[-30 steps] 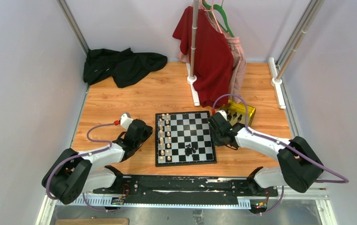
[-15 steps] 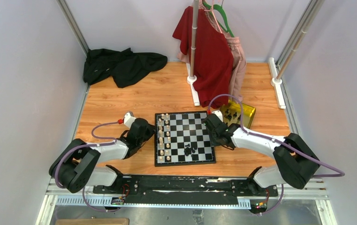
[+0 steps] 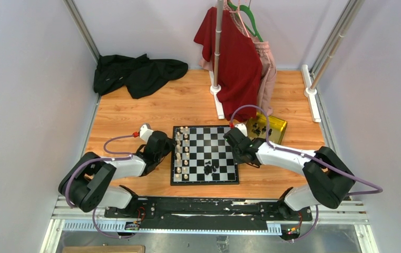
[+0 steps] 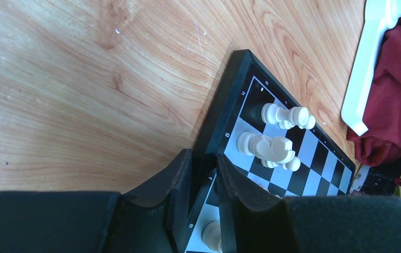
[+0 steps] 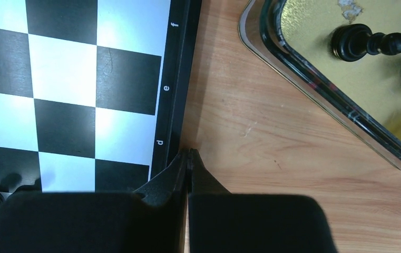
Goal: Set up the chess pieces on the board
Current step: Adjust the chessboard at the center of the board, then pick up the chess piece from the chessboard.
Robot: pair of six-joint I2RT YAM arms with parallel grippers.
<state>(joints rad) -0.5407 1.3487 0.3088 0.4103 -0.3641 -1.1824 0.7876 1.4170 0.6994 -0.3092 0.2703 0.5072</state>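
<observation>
Here, the board [image 3: 208,150]: a black-bordered checkered chessboard, flat on the table's near middle between the two arms.
Cream-white pieces [image 3: 182,153]: standing in two files down the board's left side; the left wrist view shows several bunched close together [image 4: 274,147].
Black pieces [image 3: 211,169]: a small huddle on the board's near squares, right of centre; more of them lie in the gold tray [image 5: 369,42].
Left gripper [image 4: 203,158]: clamped on the board's left border, one finger over the black rim and one outside it.
Right gripper [image 5: 188,154]: fingers pressed together with nothing between them, tips at the board's right border.
Gold tray [image 3: 279,128]: shiny and rectangular, on the table just off the board's far right corner, apart from it.
Writing: white letters f, e and d run along the right border in the right wrist view; the left border's white marks are too small to read with confidence.
Tabletop [image 3: 150,113]: light wood grain, faintly scratched.
Room: pale grey walls [image 3: 29,79] and slanted metal frame posts [image 3: 82,23].
Black garment [image 3: 140,74]: heaped in the far left corner.
Clothes rack [image 3: 218,47]: at the far edge, carrying a red shirt [image 3: 235,58], a pink garment [image 3: 266,68] and a green hanger [image 3: 248,13].
</observation>
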